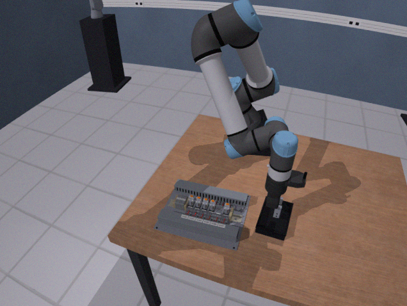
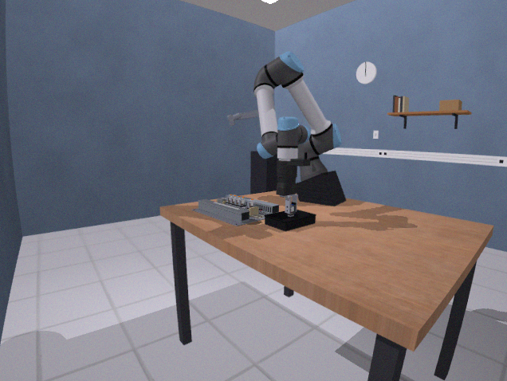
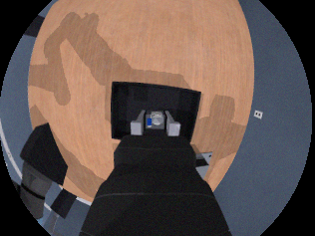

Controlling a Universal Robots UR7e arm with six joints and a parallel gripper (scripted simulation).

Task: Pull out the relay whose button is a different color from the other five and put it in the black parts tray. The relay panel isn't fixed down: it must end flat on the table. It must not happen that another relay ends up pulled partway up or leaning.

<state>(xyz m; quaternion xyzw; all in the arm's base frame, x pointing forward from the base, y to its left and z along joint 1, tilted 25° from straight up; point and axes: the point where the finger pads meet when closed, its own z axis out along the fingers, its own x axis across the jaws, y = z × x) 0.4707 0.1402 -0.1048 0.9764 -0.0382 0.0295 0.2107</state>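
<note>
The grey relay panel (image 1: 203, 212) lies flat on the wooden table, left of the black parts tray (image 1: 274, 218). It carries a row of relays with orange buttons (image 1: 205, 199), with one gap in the row. My gripper (image 1: 275, 213) is shut on the relay with the blue button (image 3: 157, 120) and holds it low inside the tray, seen from above in the wrist view. In the exterior view the gripper (image 2: 291, 210) reaches down into the tray (image 2: 290, 220). I cannot tell whether the relay touches the tray floor.
The arm's dark base (image 2: 317, 190) stands at the table's far side behind the tray. The table's front edge runs just below the panel in the top view. A black pedestal (image 1: 104, 54) stands on the floor at the far left.
</note>
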